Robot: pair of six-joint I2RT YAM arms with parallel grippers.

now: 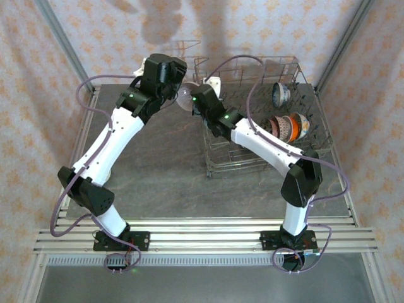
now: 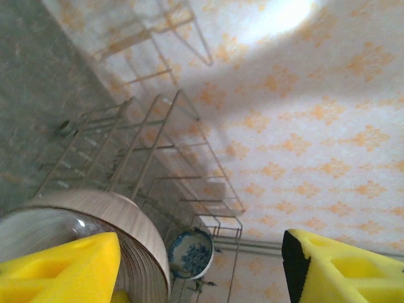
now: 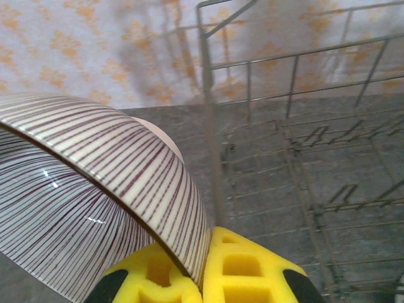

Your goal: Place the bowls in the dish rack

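A white bowl with thin brown stripes [image 1: 185, 96] hangs in the air just left of the dish rack [image 1: 218, 165], between my two grippers. My right gripper [image 3: 205, 262] is shut on the striped bowl's [image 3: 95, 183] rim, one yellow pad inside and one outside. My left gripper [image 2: 202, 271] stands open, with the striped bowl [image 2: 95, 214] against its left finger [image 2: 60, 268] and its right finger [image 2: 344, 268] far off. In the overhead view my left gripper [image 1: 178, 88] is at the bowl's left and my right gripper [image 1: 196, 101] at its right.
Several bowls stand on edge in the rack's right half: a blue-and-white one [image 1: 281, 93] at the back and a row of about four in front of it. The blue-and-white bowl [image 2: 191, 252] and the rack's wires [image 2: 158, 145] [image 3: 303, 164] lie close by. Patterned walls surround the grey table [image 1: 158, 170].
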